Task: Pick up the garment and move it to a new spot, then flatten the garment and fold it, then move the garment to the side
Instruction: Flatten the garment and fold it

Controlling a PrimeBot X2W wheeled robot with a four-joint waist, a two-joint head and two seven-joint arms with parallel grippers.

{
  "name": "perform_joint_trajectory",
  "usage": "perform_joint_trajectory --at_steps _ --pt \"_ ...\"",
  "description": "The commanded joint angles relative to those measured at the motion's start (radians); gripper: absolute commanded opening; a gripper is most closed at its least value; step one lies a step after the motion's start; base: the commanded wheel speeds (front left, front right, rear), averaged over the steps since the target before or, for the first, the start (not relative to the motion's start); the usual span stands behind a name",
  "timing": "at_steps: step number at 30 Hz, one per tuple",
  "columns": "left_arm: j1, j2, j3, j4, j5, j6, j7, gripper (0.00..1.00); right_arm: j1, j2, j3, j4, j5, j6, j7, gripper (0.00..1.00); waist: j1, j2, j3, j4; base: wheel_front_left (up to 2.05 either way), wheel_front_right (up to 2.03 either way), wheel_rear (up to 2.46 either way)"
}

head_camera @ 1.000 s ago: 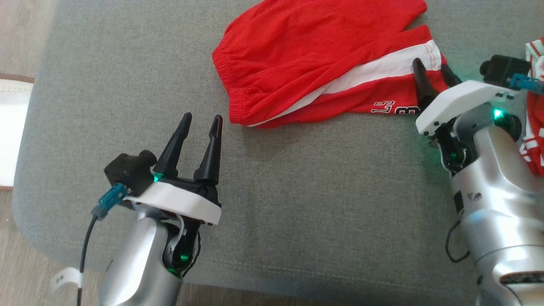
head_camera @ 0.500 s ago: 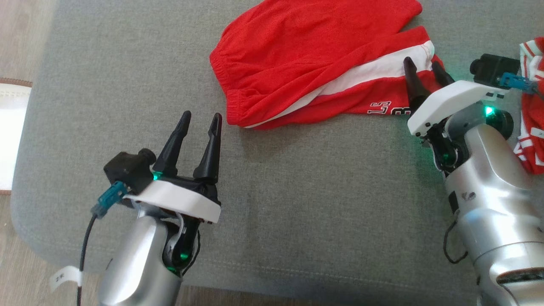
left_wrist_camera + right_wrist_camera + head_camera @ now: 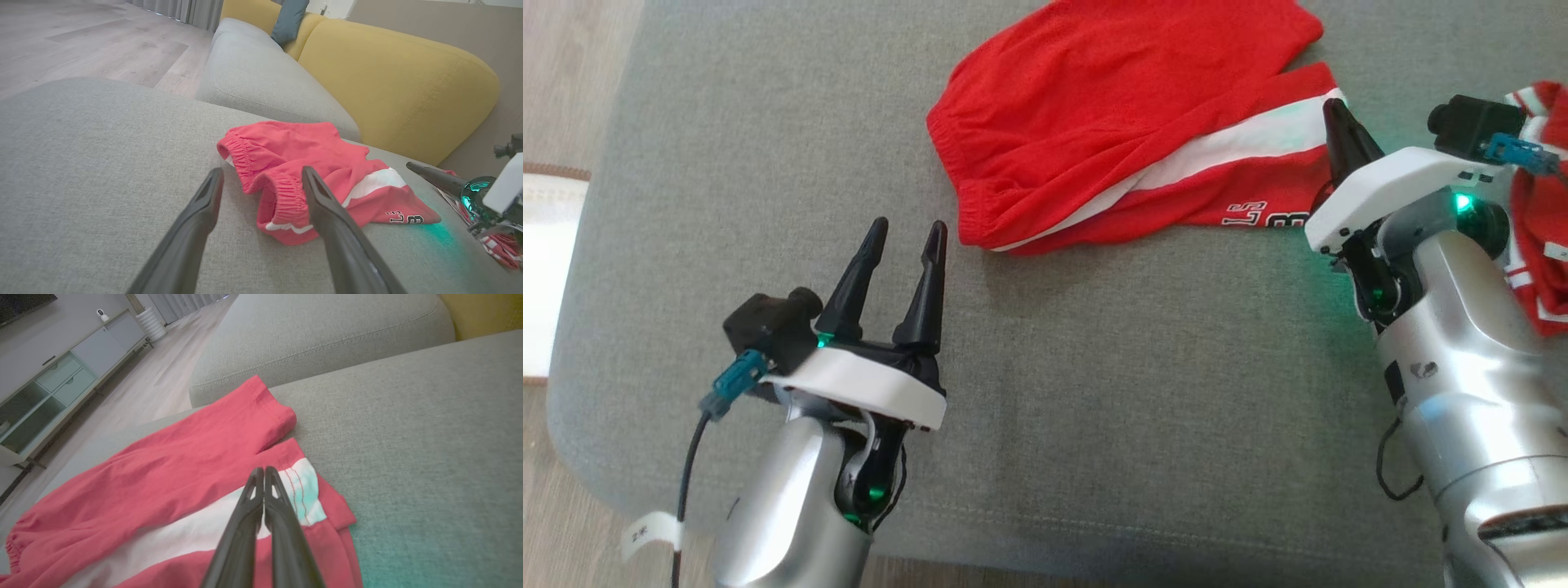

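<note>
The garment [image 3: 1111,122] is a pair of red shorts with a white side stripe, lying rumpled on the grey sofa seat [image 3: 1094,392]. My right gripper [image 3: 1339,114] is shut, its tips in the air just above the white stripe by the leg hem [image 3: 302,486]; the closed fingers [image 3: 263,469] show no fold of cloth between them, so I cannot tell if any is pinched. My left gripper [image 3: 905,233] is open and empty, hovering just short of the elastic waistband [image 3: 282,192]. The shorts [image 3: 310,163] lie beyond its fingers.
A second red-and-white cloth [image 3: 1543,245] lies at the right edge, behind my right wrist. Yellow backrest cushions [image 3: 400,81] rise beyond the seat. The seat's rounded edge drops to wood floor [image 3: 556,82] on the left, with a pale mat [image 3: 539,245] there.
My right gripper has gone from open to shut at the shorts' leg hem. The head camera shifted slightly. My left arm has stayed put.
</note>
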Motion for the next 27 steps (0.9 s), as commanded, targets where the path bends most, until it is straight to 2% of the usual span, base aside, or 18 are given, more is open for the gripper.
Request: perform_joint_trajectory --at_steps 1,7,13,18,27 --pt "-0.018 0.009 0.037 -0.028 -0.005 0.002 -0.008 1.0 -0.009 0.003 0.022 -0.03 0.012 0.007 -0.014 0.0 0.0 0.0 -0.01 -0.006 0.0 0.0 0.0" --pt "-0.001 0.009 0.047 -0.027 0.001 0.006 -0.008 1.0 0.043 -0.009 0.049 -0.047 0.031 0.007 -0.021 0.0 0.0 0.0 -0.045 -0.033 0.0 0.0 0.0" --pt "0.019 0.009 0.058 -0.044 -0.005 0.01 -0.008 1.0 0.114 -0.01 0.036 -0.101 0.014 0.007 -0.105 0.0 0.0 0.0 -0.093 -0.056 0.0 0.0 0.0" --pt "0.039 0.009 0.074 -0.072 -0.008 0.017 -0.008 1.0 0.217 -0.014 0.012 -0.18 -0.085 0.007 -0.19 0.0 0.0 0.0 -0.135 -0.07 0.0 0.0 0.0" --pt "0.082 0.009 0.091 -0.109 -0.006 0.023 -0.008 1.0 0.442 0.046 -0.082 -0.401 -0.256 0.007 -0.233 0.0 0.0 0.0 -0.182 -0.103 0.0 0.0 0.0"
